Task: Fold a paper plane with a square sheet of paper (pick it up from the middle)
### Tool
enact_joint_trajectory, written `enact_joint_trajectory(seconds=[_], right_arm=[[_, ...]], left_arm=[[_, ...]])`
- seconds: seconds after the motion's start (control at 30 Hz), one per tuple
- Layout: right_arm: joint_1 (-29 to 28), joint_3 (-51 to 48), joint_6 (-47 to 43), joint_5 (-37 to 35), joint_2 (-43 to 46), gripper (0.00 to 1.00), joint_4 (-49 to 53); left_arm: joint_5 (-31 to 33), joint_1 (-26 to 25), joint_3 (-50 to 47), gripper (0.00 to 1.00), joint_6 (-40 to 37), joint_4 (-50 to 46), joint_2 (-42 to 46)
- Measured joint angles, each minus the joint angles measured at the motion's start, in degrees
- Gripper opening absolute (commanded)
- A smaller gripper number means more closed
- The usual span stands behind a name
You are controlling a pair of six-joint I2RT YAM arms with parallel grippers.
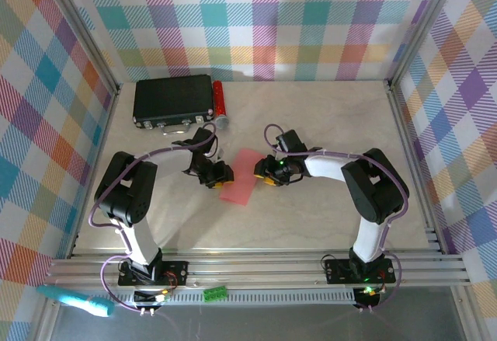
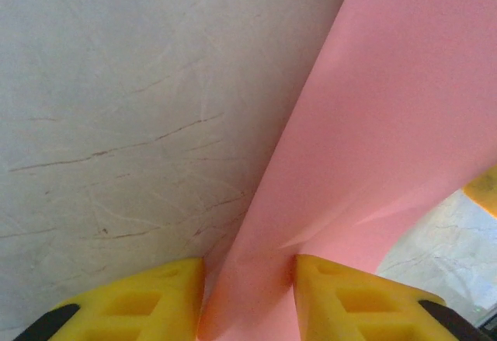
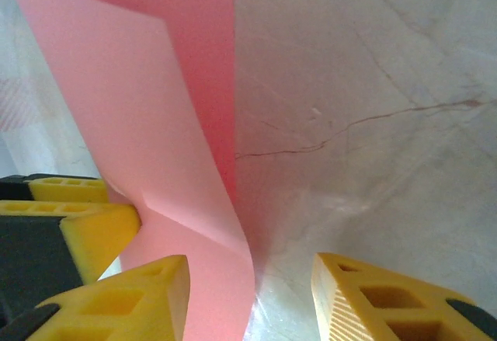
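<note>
From the near edge of the pale marbled table (image 1: 311, 232), the two black-and-white arms are reaching inward and meeting mid-table. The left gripper (image 1: 216, 174) is holding the thin pink-red square sheet of paper (image 1: 242, 176). In its wrist view a bowed run of the sheet is filling the gap between its yellow fingers (image 2: 147, 302) and seems to be touching both, so it reads as a light clamp on the paper. The right gripper (image 1: 268, 174) is standing just beside it with jaws apart. The sheet's edge is about midway between the fingers, with bare table showing across the rest of the gap.

The sheet is arching up off the surface between the two grippers. It is only partly folded, with no dart shape yet, so an early fold appears to be in hand. The next move is likely calling for the right jaws to take the free edge, line it up with the other side, and press the crease flat without the paper slipping.

Farther back, a flat black rectangular box (image 1: 172, 100) and a small red cylinder (image 1: 220, 99) are lying side by side, well apart from the work.
</note>
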State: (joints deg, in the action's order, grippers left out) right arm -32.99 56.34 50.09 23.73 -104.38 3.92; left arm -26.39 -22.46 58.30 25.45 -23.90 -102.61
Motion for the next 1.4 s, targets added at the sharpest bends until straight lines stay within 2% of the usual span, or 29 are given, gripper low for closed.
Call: enact_joint_trajectory(seconds=[0.33,1.07,1.23,1.4], right_arm=[[0.0,-0.11,1.81,3.98,-2.47,0.44,-4.11],[-0.11,-0.9,1.42,9.81,-3.72,0.3,-9.22],[-0.74,-1.4,1.18,9.92,-3.72,0.23,-9.64],[-1.25,-1.49,0.28,9.05,-3.65,0.1,-10.32]], left_arm=[[-1.68,0.55,-0.42,0.36,0.68,0.68,0.0],[-3.37,1.25,-1.07,0.36,1.18,1.64,0.07],[-3.58,1.25,-1.18,0.36,1.55,1.86,0.13],[-3.85,1.25,-1.84,0.41,1.97,3.02,0.72]])
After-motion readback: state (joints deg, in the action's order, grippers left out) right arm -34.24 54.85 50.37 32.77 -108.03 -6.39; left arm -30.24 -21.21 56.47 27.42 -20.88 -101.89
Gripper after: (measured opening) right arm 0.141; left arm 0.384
